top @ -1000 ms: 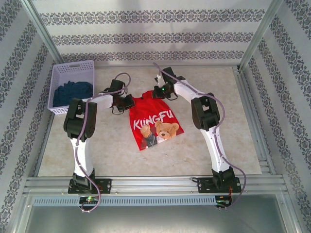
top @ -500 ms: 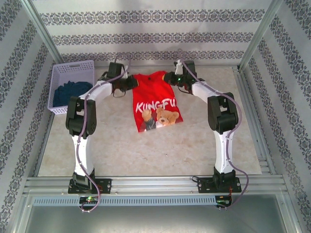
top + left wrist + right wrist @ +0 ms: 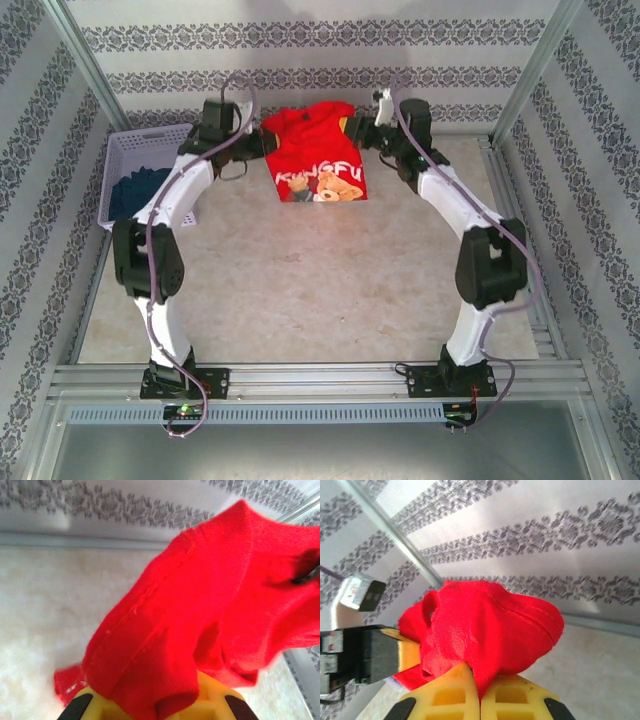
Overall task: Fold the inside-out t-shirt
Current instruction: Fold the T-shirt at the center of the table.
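Left gripper [image 3: 253, 162], reached out to the far side of the table [image 3: 300, 300], is clamped on the left upper edge of the inside-out t-shirt [image 3: 315, 150]; in the left wrist view the yellow fingers [image 3: 90, 706] sit at the bottom of the frame with a thick roll of red cloth [image 3: 225, 605] bunched between them, a stitched seam running up the fold and the rest of the cloth billowing away to the right above the pale tabletop; further left in the top view, a white slotted basket [image 3: 152, 141] stands at the table's left edge with a dark blue cloth [image 3: 140, 190] lying in it, well apart from the shirt; the shirt itself hangs spread between the two grippers at the far edge of the table, in front of the patterned back wall [image 3: 300, 78], its top bunched and its face showing white lettering and a teddy bear; whether the lower hem touches the table I cannot tell; on the right, the right gripper [image 3: 360, 130] is pinched shut on the shirt's right upper edge, and in the right wrist view its yellow fingers [image 3: 512, 696] meet tightly with a puffed wad of red cloth [image 3: 485, 625] rising from between them, a seam arching across its top.
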`<state>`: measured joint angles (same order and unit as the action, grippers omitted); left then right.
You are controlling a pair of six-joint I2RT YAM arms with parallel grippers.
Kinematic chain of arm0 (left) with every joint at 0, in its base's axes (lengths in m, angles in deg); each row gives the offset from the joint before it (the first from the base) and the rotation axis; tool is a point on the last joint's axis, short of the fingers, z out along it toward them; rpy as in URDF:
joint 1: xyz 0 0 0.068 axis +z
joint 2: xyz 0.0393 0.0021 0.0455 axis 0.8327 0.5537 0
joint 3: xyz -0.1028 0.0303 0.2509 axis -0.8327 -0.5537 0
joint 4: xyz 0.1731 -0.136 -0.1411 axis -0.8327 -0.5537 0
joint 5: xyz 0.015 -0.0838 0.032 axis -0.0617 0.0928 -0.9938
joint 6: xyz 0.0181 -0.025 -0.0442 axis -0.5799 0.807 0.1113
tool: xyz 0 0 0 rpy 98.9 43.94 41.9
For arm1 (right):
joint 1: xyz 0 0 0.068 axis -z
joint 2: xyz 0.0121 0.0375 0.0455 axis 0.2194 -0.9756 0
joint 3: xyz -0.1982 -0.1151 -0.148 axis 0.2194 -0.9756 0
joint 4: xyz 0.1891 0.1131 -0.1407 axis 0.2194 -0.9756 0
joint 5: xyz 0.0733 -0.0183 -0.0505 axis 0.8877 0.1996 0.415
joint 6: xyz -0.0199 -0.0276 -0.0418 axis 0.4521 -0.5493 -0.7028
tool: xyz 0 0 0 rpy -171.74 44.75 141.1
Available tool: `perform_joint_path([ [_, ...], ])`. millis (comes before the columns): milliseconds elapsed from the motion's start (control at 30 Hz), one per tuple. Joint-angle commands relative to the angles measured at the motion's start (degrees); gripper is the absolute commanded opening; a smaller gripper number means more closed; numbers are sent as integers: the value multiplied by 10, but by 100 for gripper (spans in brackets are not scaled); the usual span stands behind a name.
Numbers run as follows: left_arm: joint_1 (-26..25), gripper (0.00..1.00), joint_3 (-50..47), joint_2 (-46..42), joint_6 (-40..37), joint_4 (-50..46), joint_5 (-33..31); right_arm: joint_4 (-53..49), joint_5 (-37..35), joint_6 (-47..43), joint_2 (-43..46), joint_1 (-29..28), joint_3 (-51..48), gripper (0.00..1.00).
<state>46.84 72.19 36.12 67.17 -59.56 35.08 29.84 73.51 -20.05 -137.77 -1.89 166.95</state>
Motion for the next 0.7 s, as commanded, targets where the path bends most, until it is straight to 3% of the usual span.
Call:
perform_joint_path([
  [0, -28, 0, -143, -94, 43, 77, 35, 20, 13, -29, 82, -25, -136, 0],
  [167, -112, 0, -355, -262, 40, 100, -9, 20, -68, -32, 262, -105, -367, 0],
  [333, -167, 0, -491, -338, 82, 121, -41, -5, -135, 3, 368, -151, -510, 0],
  [500, -170, 0, -526, -340, 79, 102, -104, -34, -154, 3, 369, -142, -527, 0],
  [667, -169, 0, -543, -333, 99, 90, -113, -99, -156, -11, 289, -123, -470, 0],
])
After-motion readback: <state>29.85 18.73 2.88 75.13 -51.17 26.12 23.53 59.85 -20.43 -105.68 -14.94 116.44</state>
